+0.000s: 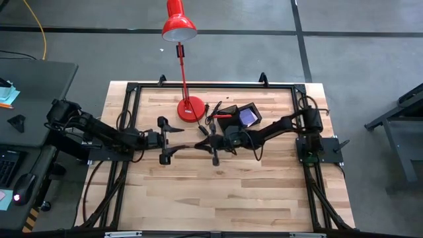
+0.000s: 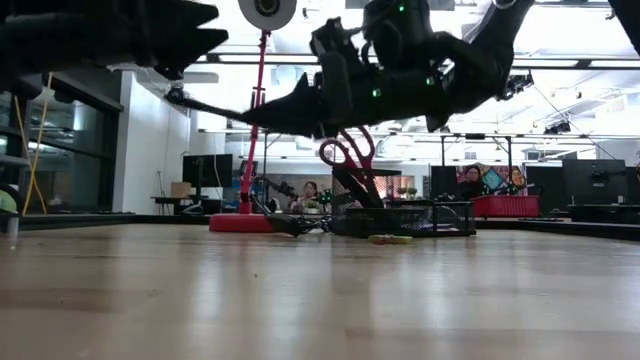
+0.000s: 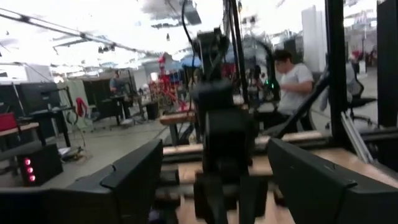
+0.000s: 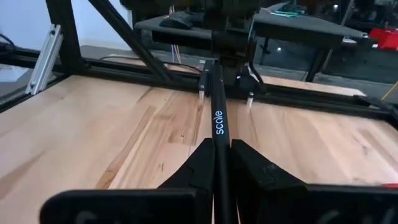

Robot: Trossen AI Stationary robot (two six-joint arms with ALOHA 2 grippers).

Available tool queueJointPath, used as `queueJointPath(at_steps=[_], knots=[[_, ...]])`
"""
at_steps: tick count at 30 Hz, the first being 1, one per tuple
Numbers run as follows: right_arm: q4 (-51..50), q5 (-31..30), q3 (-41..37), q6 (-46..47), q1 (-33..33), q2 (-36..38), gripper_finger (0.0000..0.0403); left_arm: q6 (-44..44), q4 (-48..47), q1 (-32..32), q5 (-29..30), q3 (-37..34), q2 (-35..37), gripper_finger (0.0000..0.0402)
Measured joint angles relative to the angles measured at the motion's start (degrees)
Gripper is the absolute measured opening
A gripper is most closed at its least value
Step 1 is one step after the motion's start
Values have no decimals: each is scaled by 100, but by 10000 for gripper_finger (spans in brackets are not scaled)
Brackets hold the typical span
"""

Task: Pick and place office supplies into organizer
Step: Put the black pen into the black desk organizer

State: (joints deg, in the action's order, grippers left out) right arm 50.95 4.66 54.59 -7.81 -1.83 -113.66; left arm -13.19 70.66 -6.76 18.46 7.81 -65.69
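Observation:
My right gripper (image 1: 201, 142) (image 4: 216, 148) is above the table's middle, raised off the wood and shut on a thin dark pen (image 4: 217, 121) with pale lettering. The pen points toward my left gripper (image 1: 172, 141) (image 3: 217, 180), which faces it, open; its far end lies close to those spread fingers, and I cannot tell if it touches them. The black organizer (image 1: 232, 123) (image 2: 420, 218) stands behind the right arm. It holds a purple-blue pad (image 1: 248, 117) and red-handled scissors (image 2: 350, 155), handles up. A tiny yellow piece (image 2: 390, 239) lies on the table before it. My right gripper pinches the pen between its two fingers (image 4: 193, 163), on the shaft just behind the lettering (image 4: 218, 138). The fingers lie along the pen, roughly level, coming from the table's right. The pen is lifted clear and sticks out level toward the left gripper.
A red desk lamp stands on its round base (image 1: 190, 109) at the far edge, left of the organizer, its shade (image 1: 178, 26) beyond the table. A coiled black cord lies between base and organizer. Bare wood (image 1: 218, 192) fills the near half. People sit in the room beyond.

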Motion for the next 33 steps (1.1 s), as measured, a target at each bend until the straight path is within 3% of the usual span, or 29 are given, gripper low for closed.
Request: queueJointPath(at_steps=[9,27,33], knots=[[-157,19,0,-171,0,361,26,101,-256,0,8,0,0,257],[-26,248,17,-276,-9,461,18,505,-935,0,-37,1,-9,253],[75,246,17,-276,-9,461,25,752,-1070,0,-3,0,-7,234]])
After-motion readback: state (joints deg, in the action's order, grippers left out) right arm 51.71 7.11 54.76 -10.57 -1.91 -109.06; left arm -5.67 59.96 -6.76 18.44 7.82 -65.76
